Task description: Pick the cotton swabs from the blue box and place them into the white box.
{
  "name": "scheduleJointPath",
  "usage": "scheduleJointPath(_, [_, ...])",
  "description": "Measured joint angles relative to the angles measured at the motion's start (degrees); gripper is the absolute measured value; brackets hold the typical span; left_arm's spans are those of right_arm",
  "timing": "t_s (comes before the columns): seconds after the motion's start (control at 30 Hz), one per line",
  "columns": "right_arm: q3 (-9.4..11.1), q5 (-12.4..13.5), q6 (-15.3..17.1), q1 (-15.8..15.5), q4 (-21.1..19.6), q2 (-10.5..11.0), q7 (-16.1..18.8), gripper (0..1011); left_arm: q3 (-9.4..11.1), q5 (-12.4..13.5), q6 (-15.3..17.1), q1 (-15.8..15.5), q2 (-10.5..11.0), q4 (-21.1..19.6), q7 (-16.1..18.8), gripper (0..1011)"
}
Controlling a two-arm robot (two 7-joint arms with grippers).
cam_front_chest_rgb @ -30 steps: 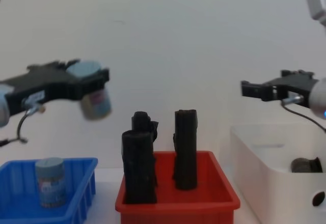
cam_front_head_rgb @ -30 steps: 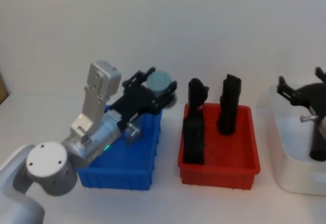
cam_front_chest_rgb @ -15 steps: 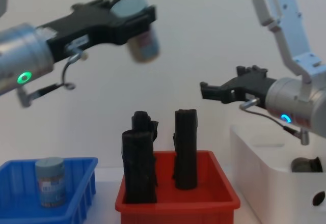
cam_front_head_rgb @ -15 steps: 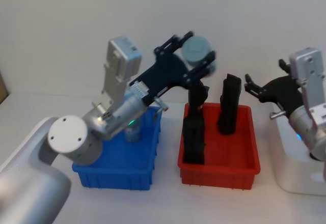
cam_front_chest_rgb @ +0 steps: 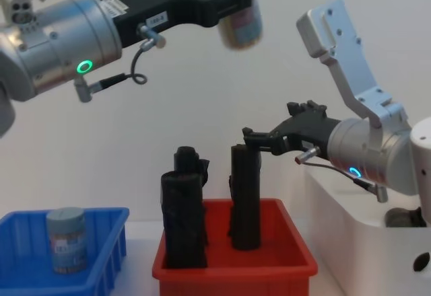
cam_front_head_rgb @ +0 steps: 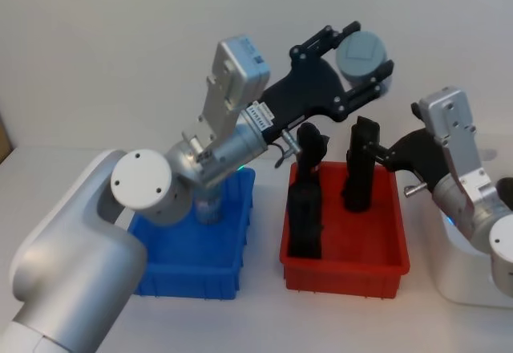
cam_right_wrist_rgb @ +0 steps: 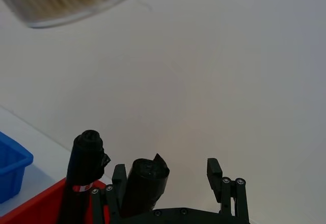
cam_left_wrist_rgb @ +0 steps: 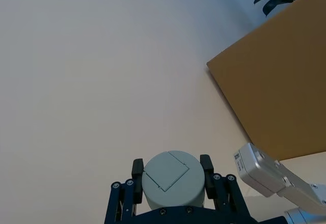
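The left gripper is clamped on one jar of cotton swabs, one finger on each side of the body just below the grey-blue lid. It holds the jar high above the far edge of the red bin.

Note the jar's long axis: clearly tilted, lid up and back toward the left wrist, base down and outward.

The right gripper is spread wide and empty. It sits lower than the jar and to its right, pointing back toward it (the jar's clear base shows in the right wrist view).

The white box lies farther right, behind the right arm, so the right arm is the nearer one to it. Expect either a handover or a longer carry to the right.

A second jar stands in the blue box.
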Motion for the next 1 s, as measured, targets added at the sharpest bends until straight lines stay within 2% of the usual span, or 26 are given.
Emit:
scheduleJointPath(0.23, [-0.09,-0.09,-1.89,-0.37,-0.39,0.21,0.65,1002,0.44,0.52,-0.19,-1.45,-1.06,1.51,-0.85,674])
scheduleJointPath(1.0, [1.35,3.29,-6.84,-5.7,-9.08,3.63,4.47,1002,1.51,-0.77,0.26,-3.37,-3.05,5.46,-0.42,674])
